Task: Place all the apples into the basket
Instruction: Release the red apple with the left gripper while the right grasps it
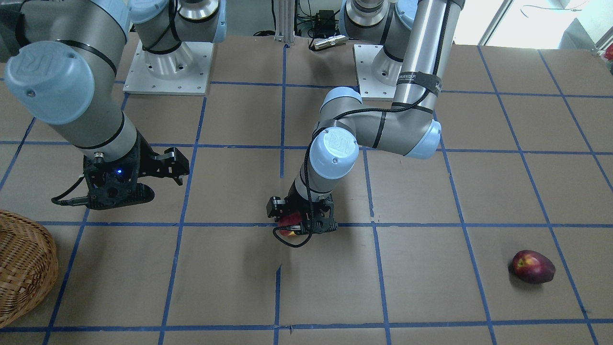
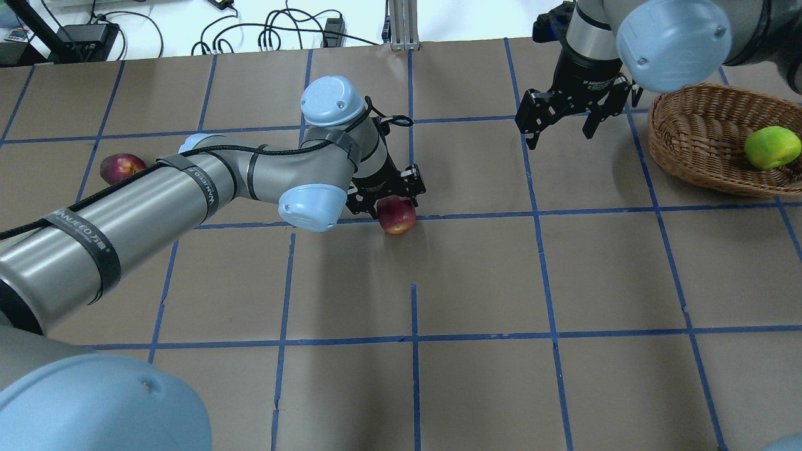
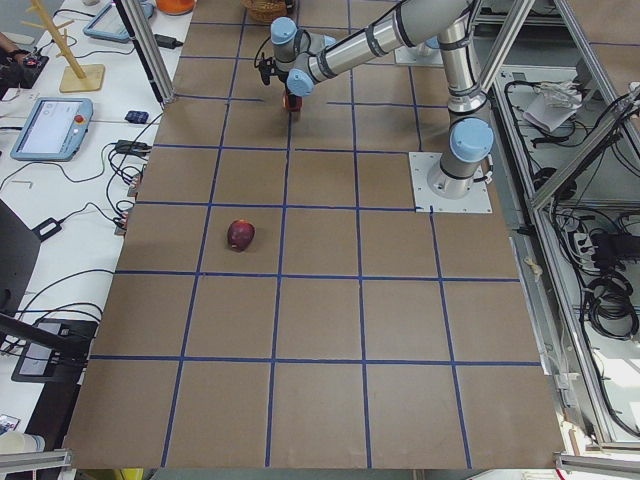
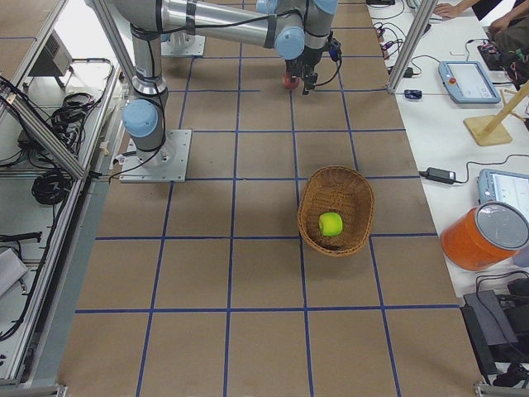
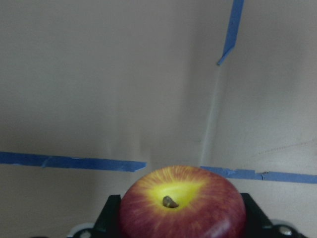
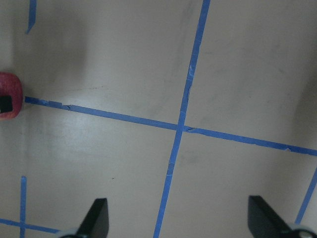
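One red apple in left gripper, logo-embossed cap above.

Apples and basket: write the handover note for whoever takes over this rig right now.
Left gripper: opening around a red apple, centre of the table.
Right gripper: open, empty, beside the basket.
Done: green apple lies in the basket.
To do: get that apple into the basket, then fetch the second red apple, lying on the table at the robot's far left.
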Robot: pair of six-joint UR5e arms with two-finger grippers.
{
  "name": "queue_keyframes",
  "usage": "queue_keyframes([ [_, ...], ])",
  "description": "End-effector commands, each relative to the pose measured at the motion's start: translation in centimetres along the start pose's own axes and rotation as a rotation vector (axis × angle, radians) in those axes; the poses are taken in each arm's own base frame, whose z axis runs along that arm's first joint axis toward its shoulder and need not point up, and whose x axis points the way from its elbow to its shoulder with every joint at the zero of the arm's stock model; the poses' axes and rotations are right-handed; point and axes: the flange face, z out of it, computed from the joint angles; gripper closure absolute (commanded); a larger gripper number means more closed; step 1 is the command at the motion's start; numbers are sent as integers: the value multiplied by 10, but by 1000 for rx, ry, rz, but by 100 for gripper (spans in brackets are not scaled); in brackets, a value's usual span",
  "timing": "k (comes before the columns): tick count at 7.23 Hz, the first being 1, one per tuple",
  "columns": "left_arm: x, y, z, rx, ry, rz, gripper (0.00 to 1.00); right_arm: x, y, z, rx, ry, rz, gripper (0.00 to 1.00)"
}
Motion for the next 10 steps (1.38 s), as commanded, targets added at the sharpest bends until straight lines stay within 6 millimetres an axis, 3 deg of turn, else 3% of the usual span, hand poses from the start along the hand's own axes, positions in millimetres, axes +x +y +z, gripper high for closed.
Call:
queue_keyframes([
  [1, -12, -13, -41, 41, 9, -20, 0, -1, 2, 7, -11, -4, 15, 0],
  [2, -30, -28, -74, 24, -2, -66, 0, -6, 3, 8, 0, -4, 60, 0],
  [3, -49, -43, -117, -7, -19, -60, 0, -37, 4, 30, 10, -10, 55, 0],
  [4, -84, -60, -145, -24, -86, 1, 0, -81, 4, 43, 121, -6, 8, 0],
  [5, -135, -84, -171, -8, -124, 75, 0, -122, -1, 68, 177, -9, -10, 0],
  [7, -254, -120, -192, -7, -175, 206, 0, -206, -2, 119, 165, -21, 48, 0],
  [8, -311, -130, -199, -27, -185, 370, 0, -224, -3, 144, 161, -21, 33, 0],
  [9, -353, -137, -201, -38, -179, 470, 0, -226, -8, 153, 148, -23, 32, 0],
  [10, -378, -141, -202, -52, -203, 647, 0, -232, -8, 155, 143, -45, 24, 0],
])
